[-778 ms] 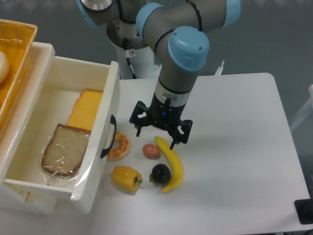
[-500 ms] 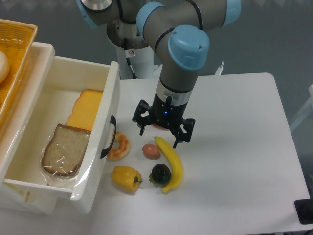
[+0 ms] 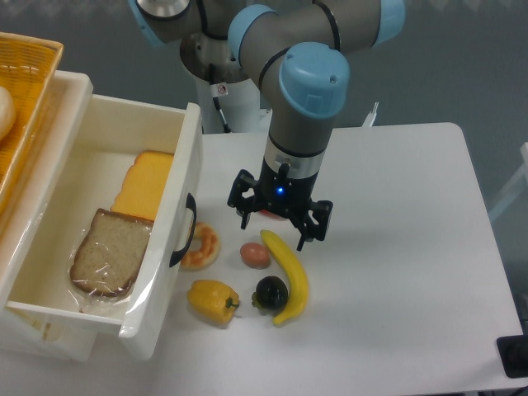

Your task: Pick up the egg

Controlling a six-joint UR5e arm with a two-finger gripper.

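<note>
The egg lies on the white table, a small pinkish-brown oval boxed in by neighbours: the banana curves just beside its right side, seemingly touching or nearly so, the glazed donut sits close on its left against the drawer front, and the black round fruit and yellow bell pepper lie just below it. The gripper hangs above and a little behind the egg, fingers spread wide and holding nothing, the left fingertip near the egg's upper left and the right fingertip to the right of the banana's top end.

As I judge it, the step in hand is lining up for the descent. To do it well, the fingers should straddle the egg's short axis, and the tool needs to come forward so the egg sits midway between the tips. The right finger looks likely to land on the banana if lowered as it stands; turning the wrist so the fingers drop into the free gaps above and below the egg may be cleaner. The egg is smooth and rounded, so a low, centred, gentle close should keep it from squirting out
</note>
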